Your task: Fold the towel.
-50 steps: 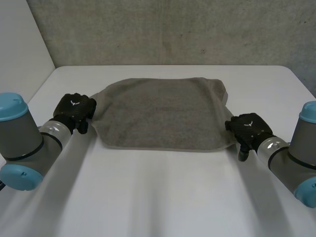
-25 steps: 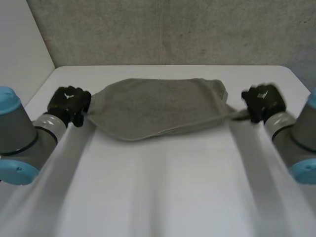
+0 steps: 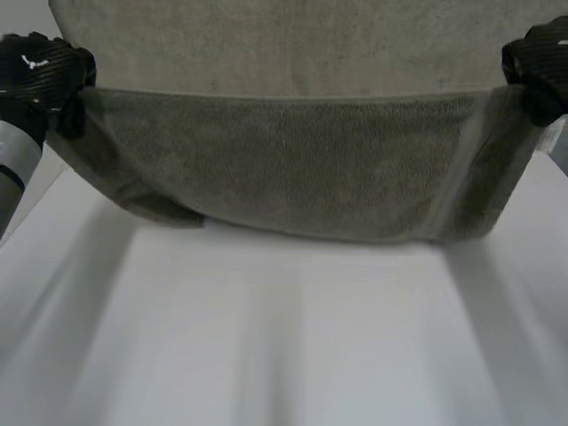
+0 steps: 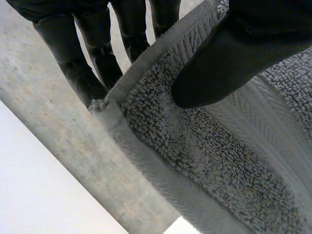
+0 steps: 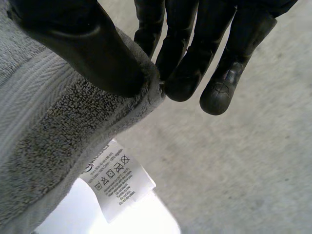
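Observation:
The grey towel (image 3: 293, 164) hangs stretched in the air between both hands, its lower edge sagging just above the white table (image 3: 284, 337). My left hand (image 3: 40, 71) pinches one upper corner; in the left wrist view the thumb (image 4: 229, 58) presses the towel (image 4: 219, 161) against the fingers (image 4: 87, 73) behind it. My right hand (image 3: 537, 62) pinches the other upper corner; in the right wrist view its thumb (image 5: 87, 53) clamps the towel (image 5: 53, 131) against the fingers (image 5: 185, 63). A white care label (image 5: 114, 183) dangles under that corner.
A grey concrete wall (image 3: 293, 44) stands behind the lifted towel. The left arm (image 3: 13, 169) comes in at the table's left side, the right arm (image 3: 559, 142) at its right side.
Both hands have risen and spread apart, lifting the towel off the table, where it lay flat a second ago. The right hand closed on its corner.

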`<state>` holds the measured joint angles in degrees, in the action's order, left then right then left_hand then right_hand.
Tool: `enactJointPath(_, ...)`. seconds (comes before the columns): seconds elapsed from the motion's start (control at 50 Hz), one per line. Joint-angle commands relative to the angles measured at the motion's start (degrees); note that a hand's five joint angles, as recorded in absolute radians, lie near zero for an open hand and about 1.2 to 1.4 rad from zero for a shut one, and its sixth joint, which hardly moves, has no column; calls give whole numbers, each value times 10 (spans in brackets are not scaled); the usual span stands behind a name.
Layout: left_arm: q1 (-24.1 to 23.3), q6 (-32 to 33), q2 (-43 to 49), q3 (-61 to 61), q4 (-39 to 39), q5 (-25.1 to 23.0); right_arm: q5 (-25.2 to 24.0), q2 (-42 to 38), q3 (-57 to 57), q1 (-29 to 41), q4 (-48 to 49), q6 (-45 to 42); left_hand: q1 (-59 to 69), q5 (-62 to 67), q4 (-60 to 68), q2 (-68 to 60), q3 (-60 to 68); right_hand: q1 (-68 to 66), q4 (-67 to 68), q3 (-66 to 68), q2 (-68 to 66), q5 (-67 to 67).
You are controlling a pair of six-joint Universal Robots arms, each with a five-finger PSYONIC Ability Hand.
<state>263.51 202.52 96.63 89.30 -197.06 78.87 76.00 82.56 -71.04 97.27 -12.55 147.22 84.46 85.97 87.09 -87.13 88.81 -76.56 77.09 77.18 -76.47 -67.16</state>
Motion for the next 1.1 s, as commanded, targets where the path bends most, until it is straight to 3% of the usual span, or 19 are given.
enactJointPath(0.02, -24, 7, 126, -71, 73, 1, 16, -106, 69, 30, -48, -62, -45, -160, -71, 71, -88, -34, 29, 28, -35, -28)
enactJointPath(0.12, -44, 72, 252, -201, 163, 8, 48, -207, 144, 56, -47, -72, -45, -160, -71, 71, -88, -34, 29, 28, -35, -28)
enactJointPath(0.2, -51, 102, 277, -271, 158, 8, 64, -249, 216, 70, -37, -72, -45, -160, -71, 71, -88, -34, 29, 28, -35, -28)
enactJointPath(0.26, -52, 103, 290, -350, 125, 8, 89, -284, 293, 84, 22, -67, -45, -160, -71, 71, -88, -34, 29, 28, -35, -28)
enactJointPath(0.28, -53, 96, 293, -391, 100, 12, 102, -286, 310, 90, 81, -62, -45, -160, -71, 71, -88, -34, 29, 28, -35, -28)
enactJointPath(0.3, -53, 96, 293, -391, 99, 12, 102, -286, 311, 90, 82, -62, -45, -160, -71, 71, -88, -34, 29, 28, -35, -28)
enactJointPath(0.34, -62, 57, 287, -446, 48, 26, 128, -268, 290, 99, 229, -59, -45, -160, -71, 71, -88, -34, 29, 28, -35, -28)
enactJointPath(0.38, -63, 29, 278, -462, 28, 38, 136, -248, 273, 99, 284, -60, -45, -160, -71, 71, -88, -34, 29, 28, -35, -28)
enactJointPath(0.48, -56, -56, 250, -476, 14, 52, 137, -210, 245, 99, 292, -58, -45, -160, -71, 71, -88, -34, 29, 28, -35, -28)
enactJointPath(0.72, -49, -74, 246, -343, 42, 29, 100, -217, 178, 92, 149, -57, -45, -160, -71, 71, -88, -34, 29, 28, -35, -28)
enactJointPath(0.82, -22, -72, 233, -173, 40, -4, 64, -208, 49, 87, 127, -59, -45, -160, -71, 71, -88, -34, 29, 28, -35, -28)
enactJointPath(0.88, -18, -71, 228, -134, 39, -14, 57, -200, 17, 85, 126, -59, -45, -160, -71, 71, -88, -34, 29, 28, -35, -28)
enactJointPath(0.98, -1, -65, 206, -17, 39, -50, 36, -144, -110, 49, 124, -68, -45, -160, -71, 71, -88, -34, 29, 28, -35, -28)
enactJointPath(1.1, 27, -35, 151, 56, 41, -67, 29, -65, -171, 19, 121, -68, -45, -160, -71, 71, -88, -34, 29, 28, -35, -28)
